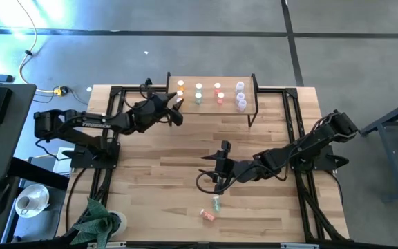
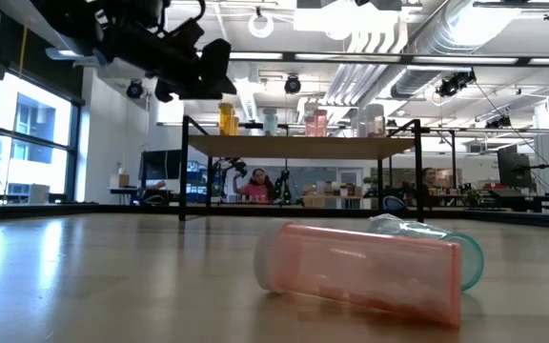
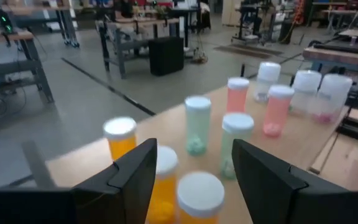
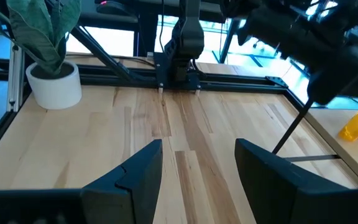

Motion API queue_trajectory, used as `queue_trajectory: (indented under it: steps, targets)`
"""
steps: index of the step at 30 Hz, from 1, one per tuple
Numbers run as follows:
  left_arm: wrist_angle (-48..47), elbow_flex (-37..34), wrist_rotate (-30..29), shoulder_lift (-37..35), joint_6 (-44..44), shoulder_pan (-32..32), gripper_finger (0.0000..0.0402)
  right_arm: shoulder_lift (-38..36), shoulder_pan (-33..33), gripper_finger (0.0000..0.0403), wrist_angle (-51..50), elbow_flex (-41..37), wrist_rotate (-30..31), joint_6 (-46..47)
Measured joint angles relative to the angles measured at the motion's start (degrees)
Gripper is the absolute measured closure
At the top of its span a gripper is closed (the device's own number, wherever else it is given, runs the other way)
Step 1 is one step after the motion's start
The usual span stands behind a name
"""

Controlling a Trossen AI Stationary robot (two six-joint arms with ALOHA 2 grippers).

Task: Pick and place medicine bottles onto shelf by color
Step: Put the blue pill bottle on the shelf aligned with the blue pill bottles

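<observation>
Hovering at the left end of the shelf (image 1: 211, 81), the left hand (image 1: 178, 104) stood with its fingers (image 3: 132, 177) parted around nothing, an orange bottle (image 3: 199, 199) with a white cap standing upright between them but not clasped. The shelf stood at the far edge of the worktop (image 1: 150, 180), near its middle. On its light wood top the medicine bottles stood in short rows by color: orange bottles (image 1: 181, 88) at the left end, then green bottles (image 1: 198, 92), then pink-red bottles (image 1: 219, 93), and clear bottles (image 1: 240, 95) at the right end. In the left wrist view two more orange bottles (image 3: 120, 135) stood just beside the one between the fingers, with two green ones (image 3: 198, 123) and two pink ones (image 3: 278, 109) beyond. The right hand (image 1: 219, 174) hung over the middle of the worktop, well apart from the shelf, its fingers (image 4: 132, 177) spread and empty above bare wood. Near the front edge of the worktop two bottles lay on their sides: a pink-red bottle (image 1: 207, 215) and a green bottle (image 1: 216, 203) just beside it, whether touching I could not tell. In the low view the pink-red one (image 2: 360, 272) lay in front of the green one (image 2: 469, 259). A potted plant (image 1: 97, 220) sat at the front left corner of the worktop.
</observation>
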Motion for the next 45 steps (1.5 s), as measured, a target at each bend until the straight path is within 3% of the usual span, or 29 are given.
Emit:
queue_trajectory:
  steps: [8,18,23,30,37,45]
  targets:
    - [-4.31,0.02,2.46,-8.69,0.23,-0.89,0.0201,0.02,0.00,0.0210,-1.89,-0.02,-0.02,1.79]
    - [-22.73,0.07,7.52,-23.04,0.23,-5.38,0.0202,0.02,-0.02,0.0210,-4.83,-0.02,-0.47,10.95]
    - [-31.78,0.07,10.73,-26.20,-1.95,-8.65,0.0202,0.02,-0.02,0.0210,-4.97,-0.02,-0.58,12.15]
    - [-35.95,0.04,12.89,-23.10,-4.80,-14.33,0.0202,0.02,0.02,0.0210,-4.72,0.04,-0.65,12.19]
    - [-28.22,0.04,12.44,-13.91,-4.75,-20.32,0.0202,0.04,1.72,0.0210,-6.89,1.76,-0.84,13.40]
    - [-24.16,0.02,16.93,-5.79,-4.22,-23.47,0.0202,0.04,4.33,0.0210,-10.75,2.32,-3.88,23.62]
